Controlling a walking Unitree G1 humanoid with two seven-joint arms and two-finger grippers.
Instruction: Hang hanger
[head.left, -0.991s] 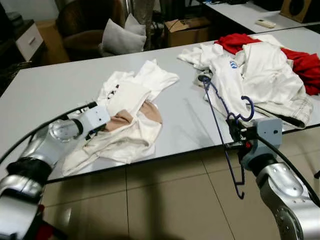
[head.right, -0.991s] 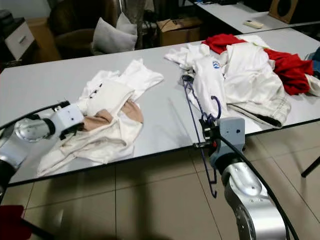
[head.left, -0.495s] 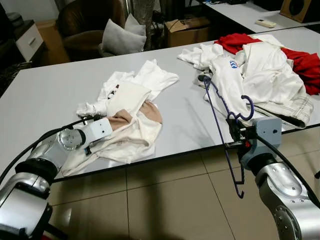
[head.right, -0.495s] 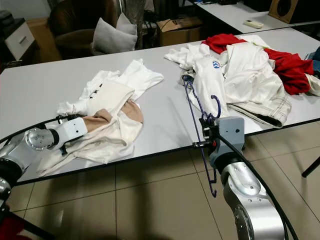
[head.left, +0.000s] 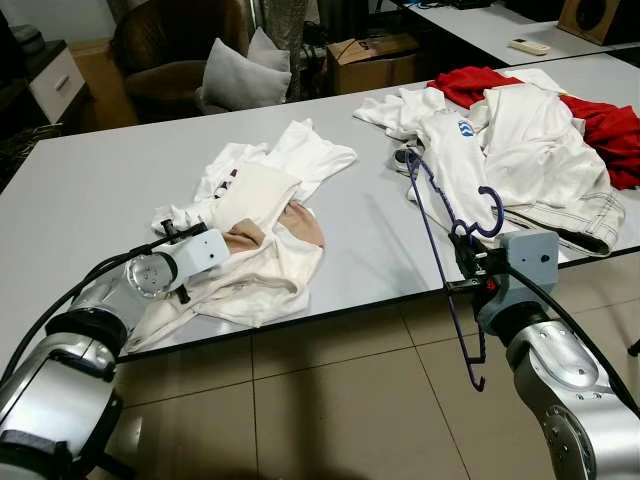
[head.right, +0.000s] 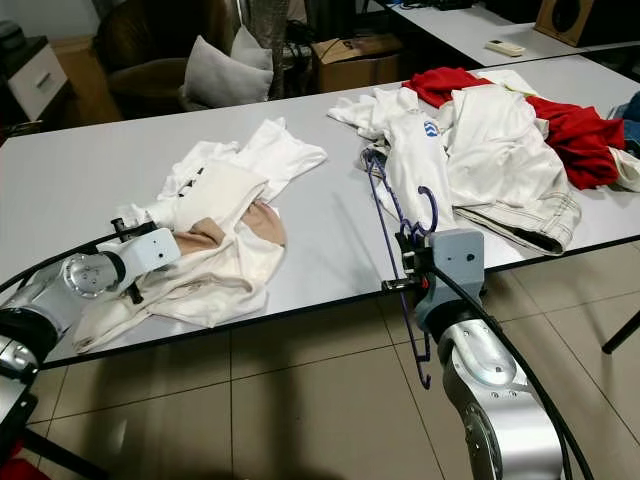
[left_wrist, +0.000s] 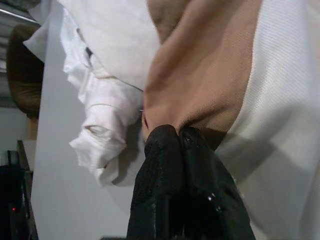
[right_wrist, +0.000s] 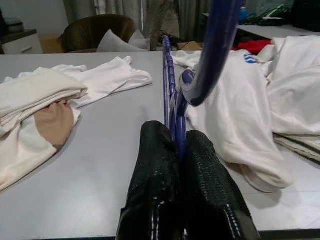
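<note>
Pinching the shirt (left_wrist: 200, 85), seemingly by its tan collar, left gripper (left_wrist: 172, 137) has come down; right gripper (right_wrist: 180, 150) clamps the hanger (head.left: 440, 235), garment readied.

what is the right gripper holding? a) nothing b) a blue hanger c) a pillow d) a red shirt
b: the right gripper has its fingers shut on the blue hanger, which it holds at the table edge, one end raised clear of the white clothes.
</note>
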